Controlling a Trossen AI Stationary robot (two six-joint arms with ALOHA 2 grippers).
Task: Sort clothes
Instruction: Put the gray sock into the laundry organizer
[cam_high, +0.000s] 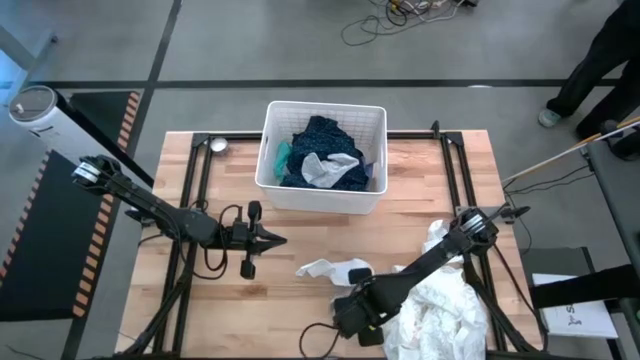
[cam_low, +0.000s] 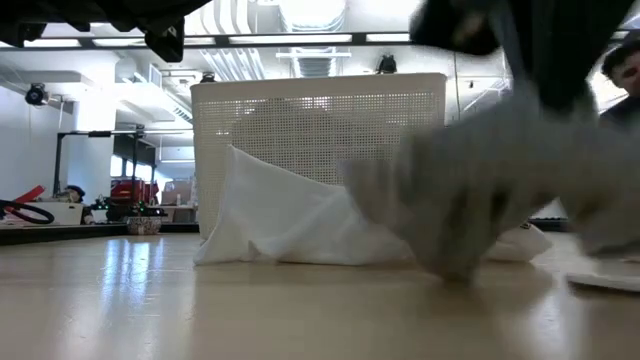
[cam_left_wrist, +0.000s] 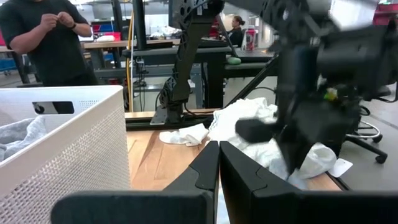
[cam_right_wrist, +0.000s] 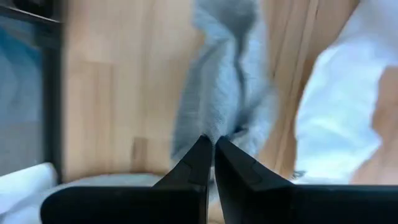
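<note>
My right gripper (cam_right_wrist: 210, 144) is shut on a grey garment (cam_right_wrist: 224, 74) over the table's near middle; in the high view the gripper (cam_high: 345, 318) hides the garment. The low view shows the grey garment (cam_low: 480, 200) as a blur hanging above the tabletop. A small white piece (cam_high: 328, 268) lies on the wood beside it. Large white pieces (cam_high: 445, 300) are heaped at the near right. The white basket (cam_high: 322, 205) holds dark blue patterned (cam_high: 325, 140), teal (cam_high: 283, 157) and pale grey (cam_high: 325, 170) garments. My left gripper (cam_high: 278, 240) is shut and empty, left of centre. My right gripper pinches a bunched part of the grey garment (cam_right_wrist: 216, 127) between its two fingertips, from above, pointing down. The cloth hangs below the fingers in folds. Whether its lower end touches the table cannot be told.
The basket stands at the table's far middle. A small round metal object (cam_high: 218, 145) lies at the far left corner. Black frame rails (cam_high: 452, 170) run along the table's sides. People stand beyond the table (cam_left_wrist: 43, 37) and at its far right (cam_high: 600, 60).
</note>
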